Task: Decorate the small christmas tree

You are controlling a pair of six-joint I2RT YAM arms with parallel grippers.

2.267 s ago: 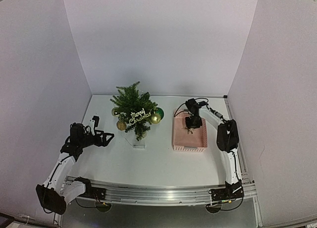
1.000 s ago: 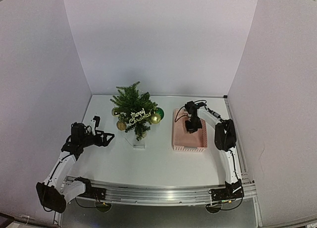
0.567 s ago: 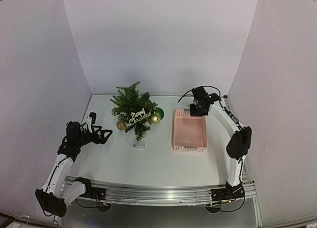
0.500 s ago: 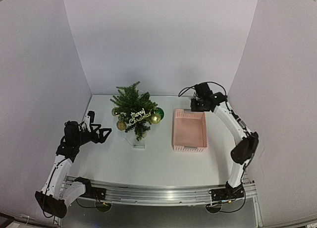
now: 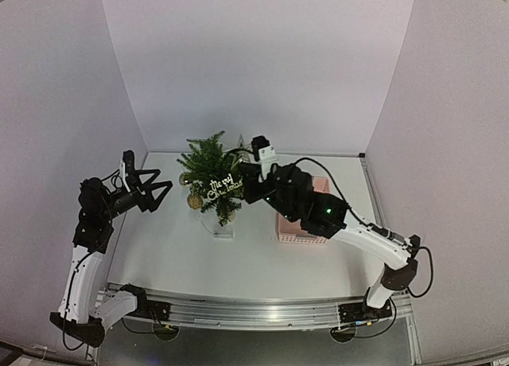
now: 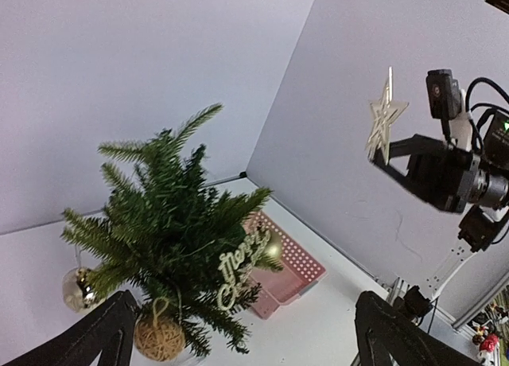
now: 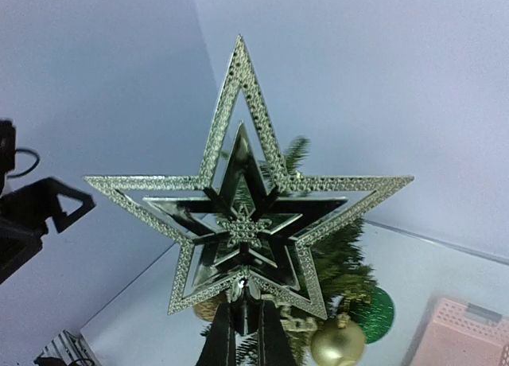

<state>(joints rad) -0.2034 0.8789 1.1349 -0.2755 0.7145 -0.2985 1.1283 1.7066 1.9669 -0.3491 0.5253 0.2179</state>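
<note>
While the right pincer (image 7: 243, 328) clamps the glittery gold star (image 7: 242, 223) by its stem, the small dark green christmas tree (image 5: 213, 173) stands just leftward, lower.

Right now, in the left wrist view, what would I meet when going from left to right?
gold bauble → woven ball → Merry Christmas sign → pink basket → star, held in the right gripper

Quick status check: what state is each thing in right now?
Christmas tree: upright, top bare.
Sign: hanging on the tree.
Star: held in the air, not on the tree yet.
Right gripper: shut on the star.
Left gripper: open, empty.
Basket: right way up, beside the tree.
</note>
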